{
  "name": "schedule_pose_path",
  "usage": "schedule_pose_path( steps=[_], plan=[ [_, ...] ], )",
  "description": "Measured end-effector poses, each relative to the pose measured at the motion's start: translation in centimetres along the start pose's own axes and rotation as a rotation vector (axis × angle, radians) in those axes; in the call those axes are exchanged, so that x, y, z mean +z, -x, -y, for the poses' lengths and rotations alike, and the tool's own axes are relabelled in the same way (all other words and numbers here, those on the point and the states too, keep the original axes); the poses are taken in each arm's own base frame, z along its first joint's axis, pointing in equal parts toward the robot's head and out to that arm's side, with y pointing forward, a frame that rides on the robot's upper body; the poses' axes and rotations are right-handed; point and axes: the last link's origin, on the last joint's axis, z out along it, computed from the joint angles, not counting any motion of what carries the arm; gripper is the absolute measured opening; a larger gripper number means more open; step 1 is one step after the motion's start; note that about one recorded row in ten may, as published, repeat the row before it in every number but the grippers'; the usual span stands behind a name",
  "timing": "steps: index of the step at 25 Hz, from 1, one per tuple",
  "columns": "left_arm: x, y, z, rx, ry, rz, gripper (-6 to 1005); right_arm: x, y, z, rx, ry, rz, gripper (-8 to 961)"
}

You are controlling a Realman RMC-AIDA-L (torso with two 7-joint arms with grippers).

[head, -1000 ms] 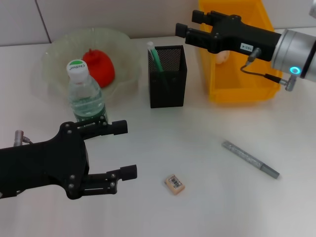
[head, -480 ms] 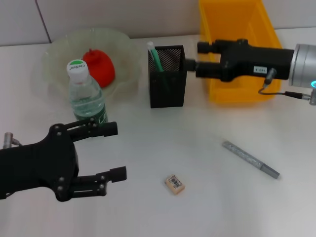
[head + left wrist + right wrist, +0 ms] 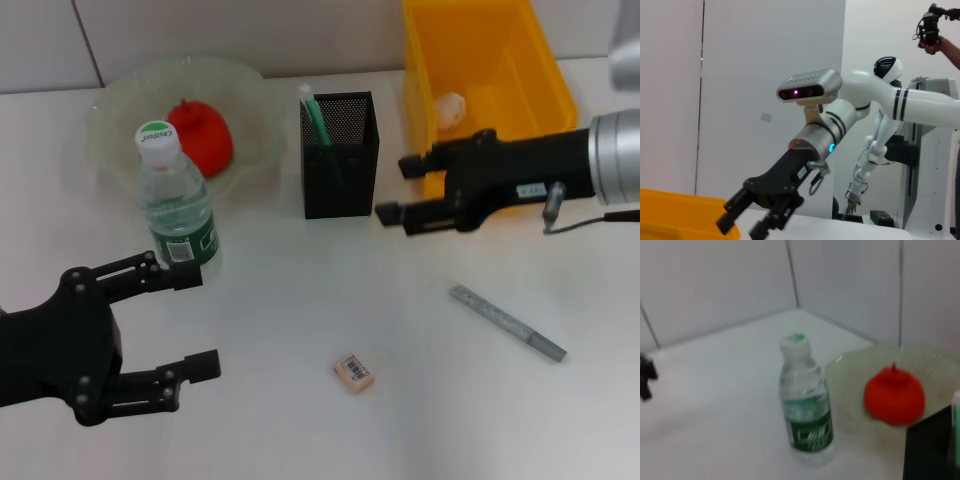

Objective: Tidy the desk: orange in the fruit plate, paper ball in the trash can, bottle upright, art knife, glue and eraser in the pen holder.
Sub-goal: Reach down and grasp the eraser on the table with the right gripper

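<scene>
Eraser (image 3: 353,372) on the desk — between both released pincers, right pincer (image 3: 400,190) beside pen holder (image 3: 340,155).

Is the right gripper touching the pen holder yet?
Apart. In the head view, white desk shows between the right gripper, fingers open, and the pen holder.

Robotics laboratory. A white tabletop (image 3: 300,300) stands against plain white wall panels (image 3: 740,75). Beyond the desk, the left wrist view shows a second white humanoid robot (image 3: 890,100) with black-banded arms, standing on a stand, and a raised hand holding a black device (image 3: 930,30) at the upper corner. Both indicate a research and data-collection room, not a home or office.
</scene>
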Motion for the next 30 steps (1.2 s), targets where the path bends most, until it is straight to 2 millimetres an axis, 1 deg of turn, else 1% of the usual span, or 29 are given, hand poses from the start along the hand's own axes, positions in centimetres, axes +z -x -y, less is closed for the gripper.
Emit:
schedule_pose_path(
  steps=[5,13,18,24,30],
  plan=[
    [-0.9,0.2,-0.5,0.011,-0.004,0.006,801,0.7,0.9,-2.1,-0.077,-0.010,-0.121,707],
    [-2.1,0.2,-1.2,0.042,0.002,0.007,801,1.5,2.2,-4.5,-0.094,0.042,-0.251,708],
    [-2.3,0.5,-1.6,0.056,0.007,0.007,801,2.8,2.4,-6.2,-0.142,0.038,-0.354,707],
    [-2.1,0.8,-1.8,0.055,0.012,0.017,801,5.0,2.1,-8.1,-0.192,0.054,-0.478,708],
    [-2.0,0.8,-1.7,0.054,0.010,0.016,801,5.9,1.9,-8.8,-0.229,0.041,-0.539,708]
  ],
)
